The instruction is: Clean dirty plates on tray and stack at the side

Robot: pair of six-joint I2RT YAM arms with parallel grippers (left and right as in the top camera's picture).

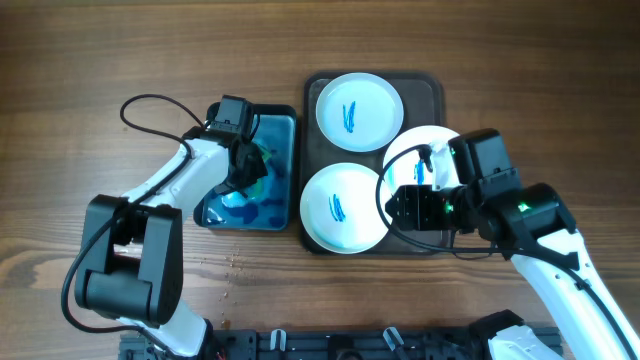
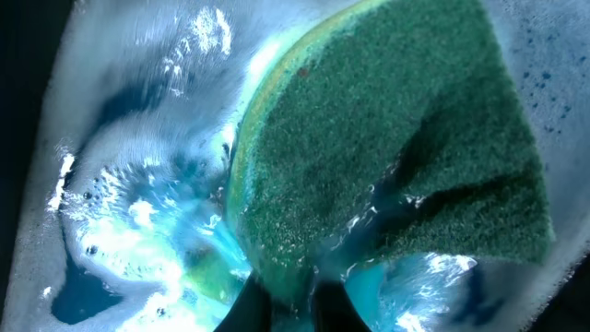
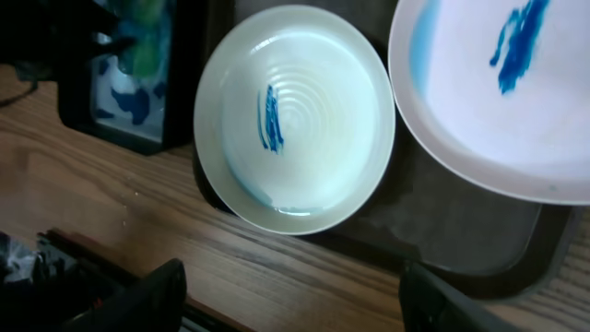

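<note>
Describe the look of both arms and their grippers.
Both arms have white shells with black joint housings. The left arm carries a black cable looping near its wrist; the right arm shows small green lights. The left gripper and right gripper are black.

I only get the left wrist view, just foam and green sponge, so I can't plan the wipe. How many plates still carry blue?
Observer: All three are smeared: the far plate, the near plate, the right plate.
Operator: Is the right pincer busy?
Observer: No. The right pincer stands open beside the near plate, holding nothing.
Operator: Where is the tray from my basin?
Observer: The tray lies directly to the right of the basin, close beside it.
</note>
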